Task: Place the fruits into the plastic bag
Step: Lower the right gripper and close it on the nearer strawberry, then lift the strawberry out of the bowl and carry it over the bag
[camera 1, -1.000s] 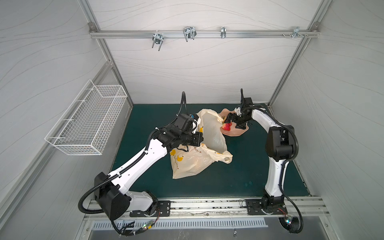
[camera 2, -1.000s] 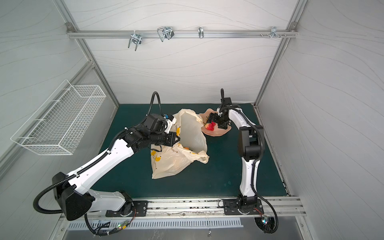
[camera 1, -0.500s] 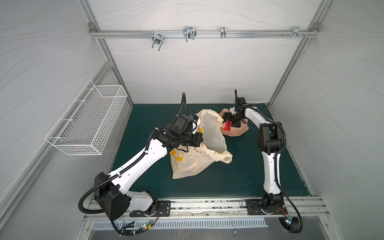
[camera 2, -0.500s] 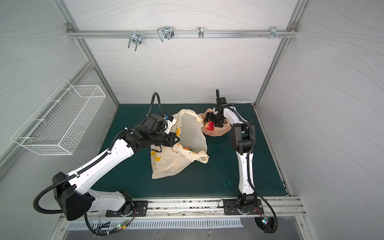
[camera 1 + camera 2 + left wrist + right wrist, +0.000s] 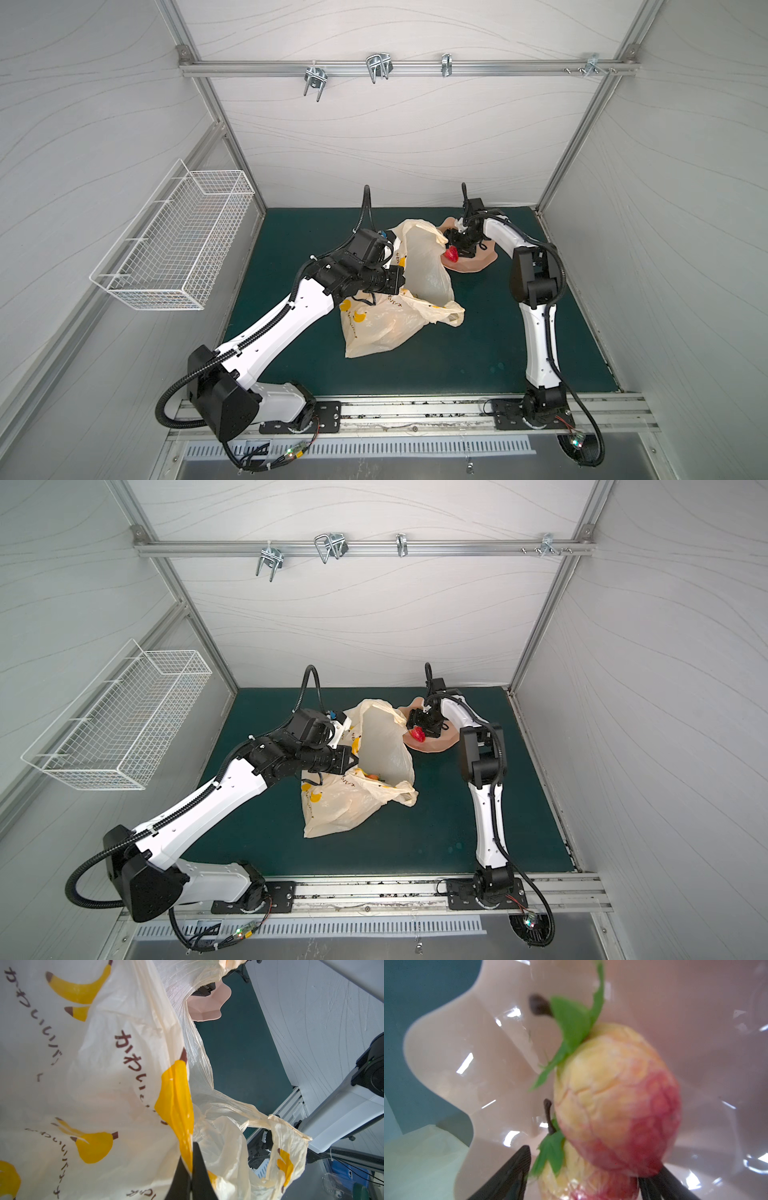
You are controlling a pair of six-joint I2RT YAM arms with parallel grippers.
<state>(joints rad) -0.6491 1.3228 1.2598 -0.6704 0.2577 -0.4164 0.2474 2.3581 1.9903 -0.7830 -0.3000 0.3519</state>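
Observation:
The cream plastic bag (image 5: 386,328) (image 5: 345,808) with printed bananas lies mid-mat, mouth held up. My left gripper (image 5: 401,279) (image 5: 190,1153) is shut on the bag's edge (image 5: 180,1105). An orange fruit (image 5: 374,776) shows inside the mouth. My right gripper (image 5: 457,253) (image 5: 593,1159) is down in the pink dish (image 5: 478,266) (image 5: 467,1053). Two red-and-yellow fruits with green leaves lie there. The lower one (image 5: 581,1182) sits between the open jaws, with a gap at one finger (image 5: 519,1167). The upper fruit (image 5: 616,1095) rests just beyond. In both top views only a red fruit (image 5: 418,734) shows at the jaws.
A white wire basket (image 5: 178,245) hangs on the left wall. The dish stands at the back of the green mat (image 5: 478,353), touching the raised side of the bag. Metal hooks (image 5: 378,68) hang from the back rail.
The right arm's elbow has swung in toward the middle and the right jaws have narrowed around the fruit in the dish. The left arm and the bag have not moved.

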